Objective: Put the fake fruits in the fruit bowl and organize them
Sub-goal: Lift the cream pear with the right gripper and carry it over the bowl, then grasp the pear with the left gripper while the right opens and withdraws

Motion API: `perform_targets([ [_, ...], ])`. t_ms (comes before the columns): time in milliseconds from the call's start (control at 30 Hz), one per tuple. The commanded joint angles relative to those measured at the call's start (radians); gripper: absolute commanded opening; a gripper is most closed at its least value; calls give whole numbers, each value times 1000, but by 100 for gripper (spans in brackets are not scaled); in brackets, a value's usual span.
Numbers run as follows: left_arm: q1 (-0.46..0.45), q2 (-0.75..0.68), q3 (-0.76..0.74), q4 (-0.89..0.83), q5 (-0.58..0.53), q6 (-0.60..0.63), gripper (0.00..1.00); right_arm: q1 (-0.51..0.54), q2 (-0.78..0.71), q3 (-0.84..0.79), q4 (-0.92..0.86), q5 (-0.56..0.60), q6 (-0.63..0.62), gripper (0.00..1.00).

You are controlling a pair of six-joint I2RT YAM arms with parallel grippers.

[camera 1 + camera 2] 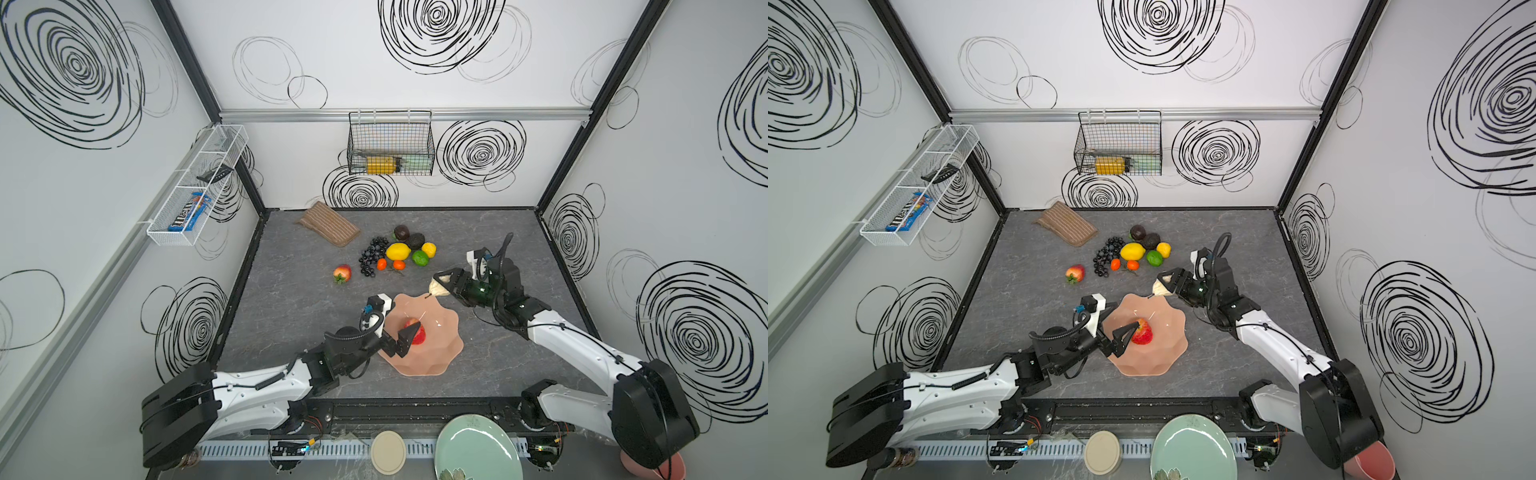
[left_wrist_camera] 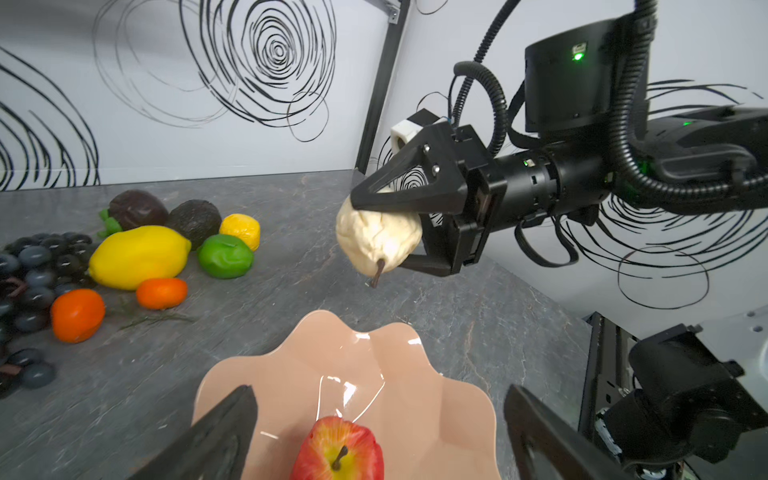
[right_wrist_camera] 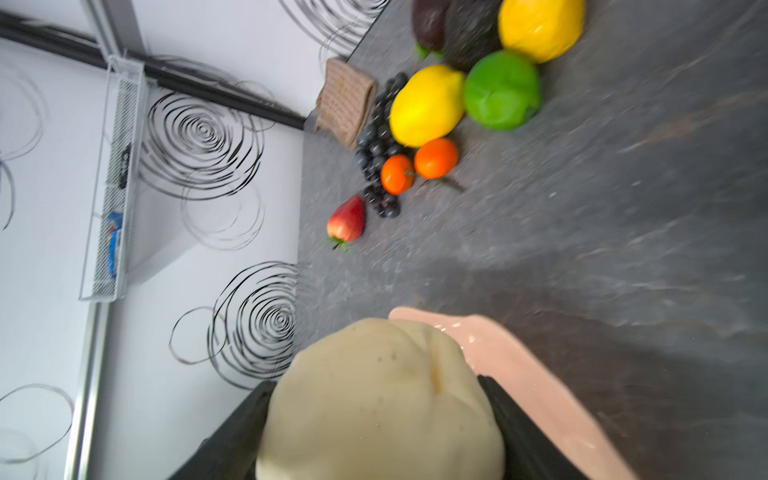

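Worry: right gripper [image 1: 436, 282] is pinching lumpy beige plastic fruit [image 2: 376, 239] over rim of wavy peach-pink bowl [image 1: 451, 353], maybe risking roll-off, left gripper [image 2: 378, 390] gaping wide.

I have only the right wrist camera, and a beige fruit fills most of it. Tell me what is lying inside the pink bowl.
Observer: One red apple lies in the fruit bowl, near its middle. Nothing else is in it.
Operator: Report where the other arm is.
Observer: The left gripper is over the bowl. Its jaws are open on either side of the apple and do not grip it.
Operator: Describe how my fruit sits in the grip.
Observer: The right gripper holds the beige pear by its body, raised near the bowl's far rim, with the stem pointing down.
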Motion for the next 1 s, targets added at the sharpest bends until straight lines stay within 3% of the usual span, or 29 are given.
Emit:
perform_targets([
  [0,-32,58,35,197,-62,72,97,65,-61,-34,88,49,114,71],
  [433,-76,171,58,304,-173,76,96,245,-116,-69,113,134,158,71],
  [967,-61,181,59,284,-188,73,87,335,-72,-65,147,170,175,70],
])
